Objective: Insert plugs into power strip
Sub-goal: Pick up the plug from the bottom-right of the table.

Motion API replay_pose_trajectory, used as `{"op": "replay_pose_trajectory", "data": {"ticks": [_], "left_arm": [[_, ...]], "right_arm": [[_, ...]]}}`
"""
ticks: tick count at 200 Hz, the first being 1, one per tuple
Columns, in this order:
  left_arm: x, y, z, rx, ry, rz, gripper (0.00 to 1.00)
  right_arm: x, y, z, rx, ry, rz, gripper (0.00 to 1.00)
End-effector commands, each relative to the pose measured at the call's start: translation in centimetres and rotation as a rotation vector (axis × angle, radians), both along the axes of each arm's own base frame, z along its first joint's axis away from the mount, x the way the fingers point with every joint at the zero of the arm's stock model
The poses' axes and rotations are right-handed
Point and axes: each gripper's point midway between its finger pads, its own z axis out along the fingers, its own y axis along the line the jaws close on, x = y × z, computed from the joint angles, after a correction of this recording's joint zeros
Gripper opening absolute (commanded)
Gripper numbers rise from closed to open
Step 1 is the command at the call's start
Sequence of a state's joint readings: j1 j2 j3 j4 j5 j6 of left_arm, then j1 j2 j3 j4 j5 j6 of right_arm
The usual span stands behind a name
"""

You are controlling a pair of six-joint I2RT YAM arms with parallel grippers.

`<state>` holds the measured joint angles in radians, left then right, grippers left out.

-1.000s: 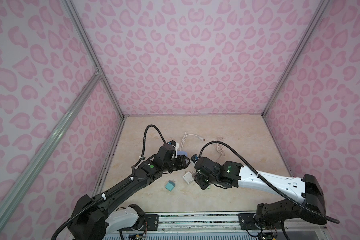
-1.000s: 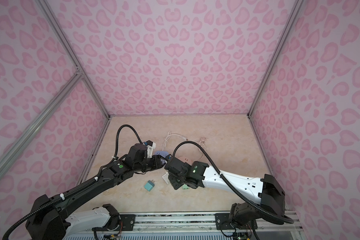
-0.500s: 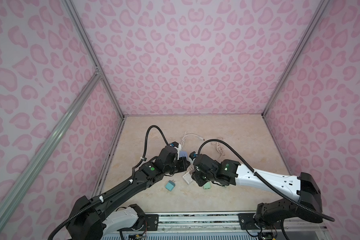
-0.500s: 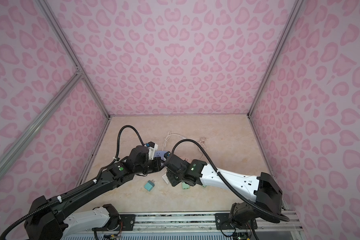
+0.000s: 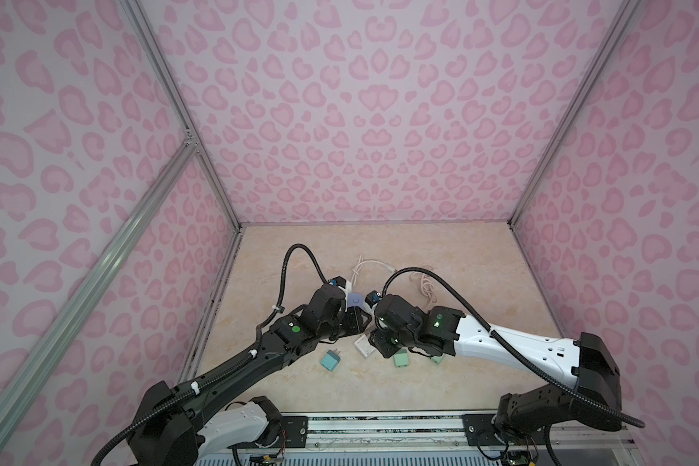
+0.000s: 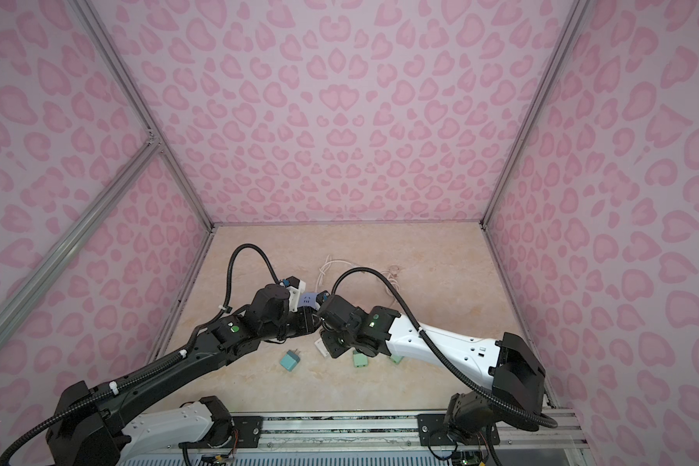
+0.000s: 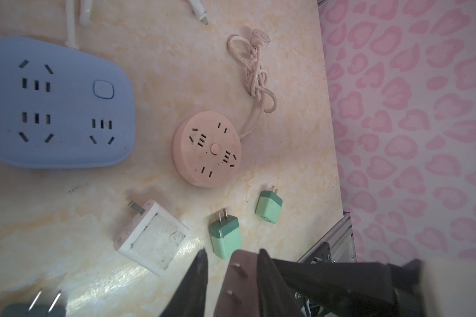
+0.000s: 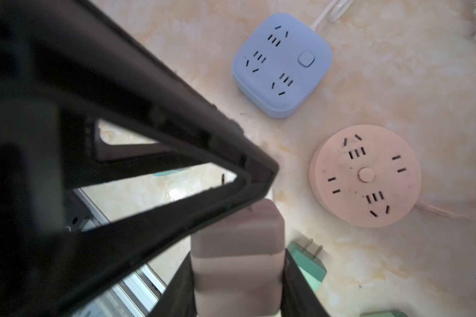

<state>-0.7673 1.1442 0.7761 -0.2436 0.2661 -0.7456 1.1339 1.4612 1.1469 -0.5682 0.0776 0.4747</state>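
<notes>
- Right end effector (image 8: 237,258) pinches the pinkish-tan plug (image 8: 237,233), bottom centre of its wrist view.
- Left end effector (image 7: 232,252) brackets the same plug; clamped or not, I cannot tell.
- On the counter (image 7: 66,219), below centre: white plug (image 7: 151,236), lower mint plug (image 7: 226,237), upper mint plug (image 7: 269,206); teal plug (image 7: 30,311) lower left.
- Blue power strip (image 7: 58,109) upper left, pink round power strip (image 7: 206,149) centre.

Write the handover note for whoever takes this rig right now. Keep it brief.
Right gripper: shut on the tan plug.
Left gripper: at that plug's prong end; grip unclear.
Loose by the strips: white plug, two green plugs, teal plug.
Done: nothing plugged in; blue strip and pink strip sockets all empty.
To do: insert all five plugs.
</notes>
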Motion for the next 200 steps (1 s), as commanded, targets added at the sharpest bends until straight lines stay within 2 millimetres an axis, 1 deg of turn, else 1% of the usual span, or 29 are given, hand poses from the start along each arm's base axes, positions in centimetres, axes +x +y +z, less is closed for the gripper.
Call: {"op": "replay_pose_trajectory", "data": {"ticks": [1, 77, 107, 109, 113, 148, 200], "left_arm": [[0.2, -0.1, 0.1, 0.007, -0.015, -0.002, 0.35], [-0.2, -0.8, 0.5, -0.028, -0.011, -0.033, 0.35], [-0.4, -0.6, 0.2, -0.024, -0.007, -0.029, 0.35], [-0.5, -0.5, 0.1, -0.024, -0.004, -0.030, 0.38], [-0.5, -0.5, 0.0, -0.024, -0.004, -0.030, 0.39], [-0.6, -0.2, -0.3, -0.016, -0.001, -0.022, 0.40], [-0.7, -0.4, -0.3, -0.036, 0.002, -0.019, 0.42]], "right_arm": [[0.2, 0.3, 0.4, 0.004, -0.015, 0.012, 0.00], [0.8, 0.9, 0.6, 0.018, -0.021, 0.018, 0.00], [0.8, 1.2, 1.1, 0.030, -0.024, 0.024, 0.00], [0.8, 1.2, 1.1, 0.030, -0.025, 0.024, 0.00], [0.8, 1.2, 1.2, 0.032, -0.026, 0.026, 0.00], [1.0, 1.1, 1.4, 0.034, -0.027, 0.024, 0.00], [0.8, 1.3, 1.8, 0.061, -0.019, 0.032, 0.00]]}}
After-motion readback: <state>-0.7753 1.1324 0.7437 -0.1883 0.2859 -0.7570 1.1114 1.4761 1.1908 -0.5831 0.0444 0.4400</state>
